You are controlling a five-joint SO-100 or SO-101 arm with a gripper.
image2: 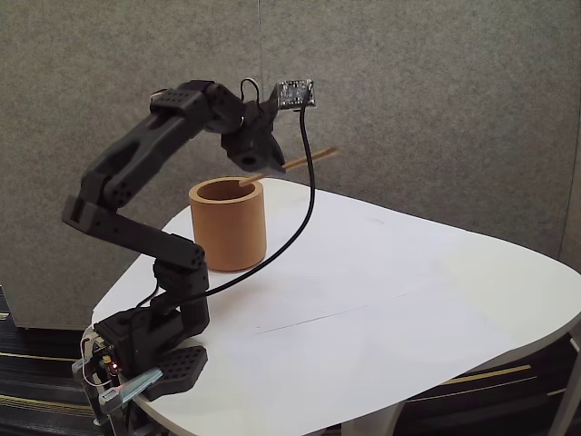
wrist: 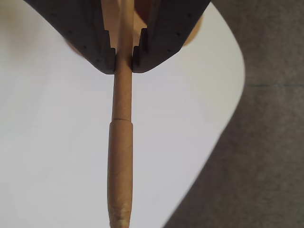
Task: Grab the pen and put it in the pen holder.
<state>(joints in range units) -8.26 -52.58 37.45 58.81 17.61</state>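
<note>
Closest to us in the wrist view, the dark gripper [wrist: 124, 61] is clamped on the pen [wrist: 120, 161], a thin, stiff, tan stick that we judge light and smooth enough to swivel if pinched off-centre; here the hold sits on its narrower part. In the fixed view, the black arm [image2: 136, 182] rises from its base at the white table's [image2: 408, 300] near edge, folds back, then reaches forward, holding the tilted pen above the orange-brown pen holder [image2: 228, 227], one end just over the rim.
</note>
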